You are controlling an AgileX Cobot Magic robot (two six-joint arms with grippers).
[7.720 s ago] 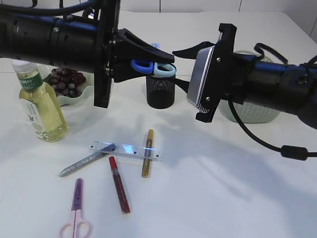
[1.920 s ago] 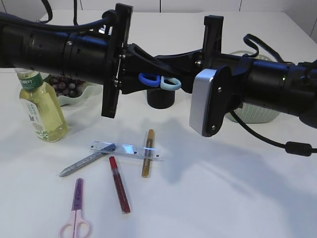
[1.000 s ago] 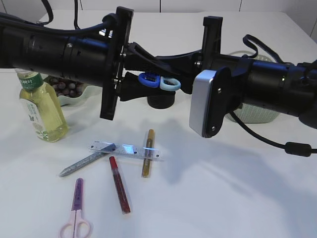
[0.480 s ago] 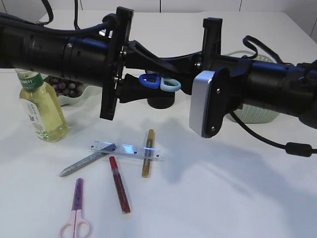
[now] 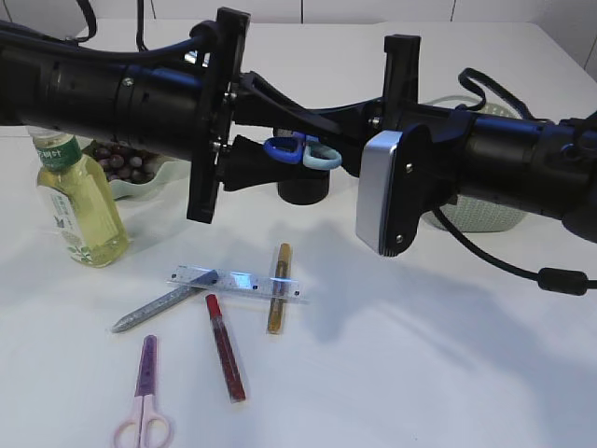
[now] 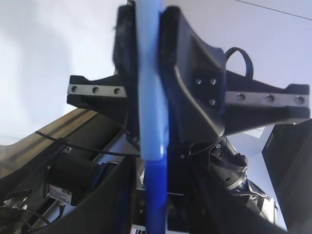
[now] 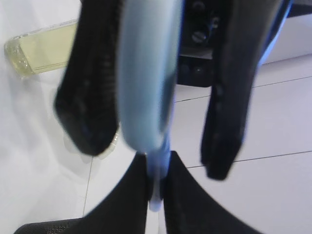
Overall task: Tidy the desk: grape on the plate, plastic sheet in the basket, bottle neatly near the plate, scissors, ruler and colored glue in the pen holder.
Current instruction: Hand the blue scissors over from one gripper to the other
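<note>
Blue scissors hang in the air above the black mesh pen holder. My right gripper is shut on them. My left gripper stands open, its jaws apart on either side of the dark blue handle. Pink scissors, a clear ruler and silver, red and gold glue pens lie on the table in front. The bottle stands left, beside the plate with the grapes. The plastic sheet is out of view.
A pale green basket sits behind my right arm. Both arms meet over the middle of the white table, well above the pen holder. A black cable trails on the right.
My left gripper's jaws have spread apart around the blue scissors' handle. The right gripper has closed on the scissors and they have shifted only slightly.
</note>
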